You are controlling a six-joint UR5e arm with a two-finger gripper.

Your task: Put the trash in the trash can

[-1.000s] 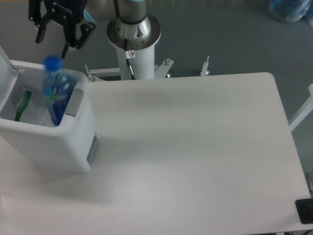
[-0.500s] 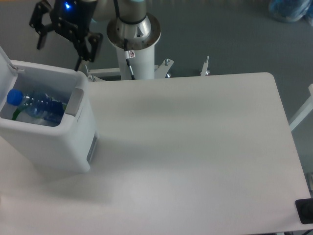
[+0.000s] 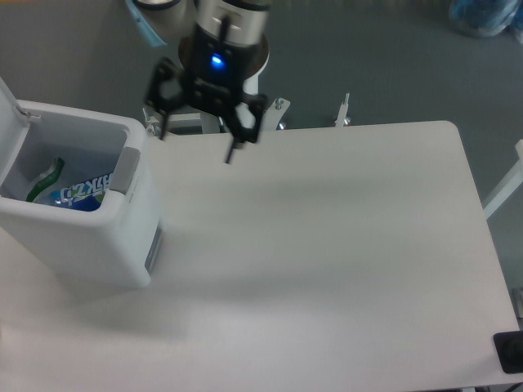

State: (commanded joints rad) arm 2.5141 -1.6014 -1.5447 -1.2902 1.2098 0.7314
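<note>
The white trash can [image 3: 122, 237] stands at the table's left edge with its lid tipped back. Inside it lies the small bottle [image 3: 80, 193] on its side, its blue-green label facing up. Next to it the plastic bag's green edge strip [image 3: 42, 181] shows against the whitish bag at the bin's bottom. My gripper [image 3: 198, 144] hangs open above the table's far edge, to the right of the bin, with nothing between its fingers.
The white table [image 3: 327, 261] fills most of the view. The arm's pedestal [image 3: 245, 98] stands behind the table's far edge. A black object [image 3: 511, 353] sits at the table's front right corner. A blue bundle [image 3: 486, 16] lies on the floor at the top right.
The bottle dropped from the bin's rim and settled on its side inside. My gripper moved right from above the bin to over the table's far edge.
</note>
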